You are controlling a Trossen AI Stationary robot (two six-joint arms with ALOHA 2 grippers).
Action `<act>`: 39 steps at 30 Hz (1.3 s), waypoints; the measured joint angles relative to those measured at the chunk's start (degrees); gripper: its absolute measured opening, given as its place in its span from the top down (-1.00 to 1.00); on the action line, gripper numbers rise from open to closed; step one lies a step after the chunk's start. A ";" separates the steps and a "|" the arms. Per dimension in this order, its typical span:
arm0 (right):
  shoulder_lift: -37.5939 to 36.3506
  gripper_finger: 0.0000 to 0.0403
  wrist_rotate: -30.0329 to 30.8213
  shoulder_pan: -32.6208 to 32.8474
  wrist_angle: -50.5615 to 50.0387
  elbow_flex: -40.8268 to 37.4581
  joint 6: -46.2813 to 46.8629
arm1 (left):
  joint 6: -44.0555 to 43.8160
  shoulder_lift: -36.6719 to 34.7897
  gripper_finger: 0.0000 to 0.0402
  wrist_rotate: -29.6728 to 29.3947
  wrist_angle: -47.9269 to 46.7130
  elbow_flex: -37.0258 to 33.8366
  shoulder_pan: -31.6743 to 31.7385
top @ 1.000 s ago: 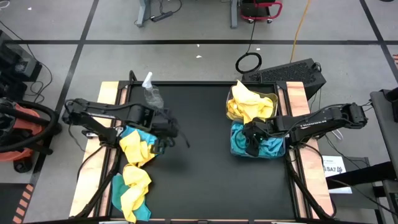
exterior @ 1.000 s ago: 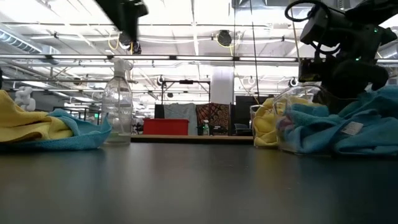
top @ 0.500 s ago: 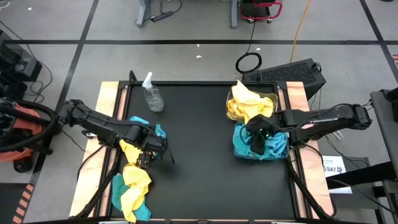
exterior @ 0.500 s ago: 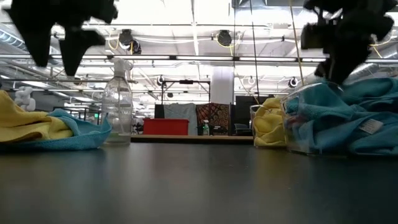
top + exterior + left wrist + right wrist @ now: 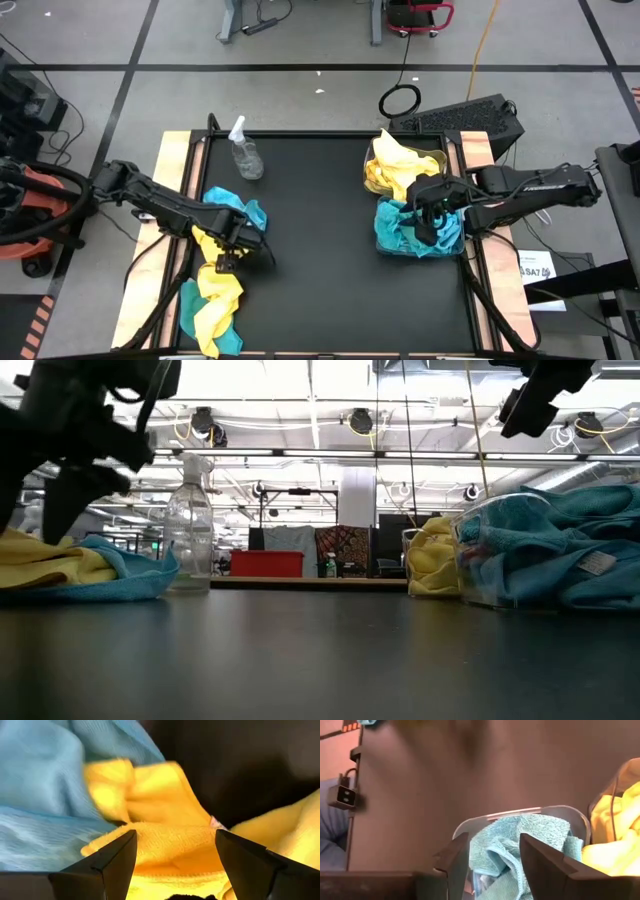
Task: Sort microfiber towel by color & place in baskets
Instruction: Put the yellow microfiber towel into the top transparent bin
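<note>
A loose pile of yellow and teal microfiber towels lies along the table's left side. My left gripper [image 5: 230, 255] [image 5: 175, 855] is open and points down, one finger on either side of a yellow towel [image 5: 165, 835] beside a teal one [image 5: 45, 795]; I cannot tell whether it touches the cloth. At the right stand two clear baskets: the far one [image 5: 441, 158] holds yellow towels, the near one [image 5: 520, 812] holds teal towels [image 5: 400, 232]. My right gripper [image 5: 426, 228] [image 5: 495, 855] hangs open above the near basket with nothing between its fingers.
A clear spray bottle [image 5: 245, 156] stands upright at the far left of the black table top. More yellow and teal towels [image 5: 210, 305] lie near the front left corner. The middle of the table [image 5: 320, 250] is bare.
My left gripper has come down and toward the table's near left, onto the towel pile. My right gripper has risen out of the near basket, and the teal towels stay in it.
</note>
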 joint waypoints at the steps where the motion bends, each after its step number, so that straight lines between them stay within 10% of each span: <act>1: -0.06 0.17 0.50 0.22 -0.13 0.00 -0.02 | -0.38 0.00 -0.37 0.39 -0.04 -0.51 -0.20; 11: 0.74 0.17 0.98 0.56 0.99 0.00 -0.35 | -2.85 0.00 -0.22 0.66 -0.48 -5.23 -1.28; 19: 1.97 0.17 0.95 0.59 5.51 0.00 -3.17 | 0.37 0.00 0.89 2.26 -1.16 -5.27 -3.14; 39: 16.90 0.17 0.33 1.00 25.65 0.02 -14.68 | 5.11 -3.21 0.99 -19.80 -15.47 25.87 -6.48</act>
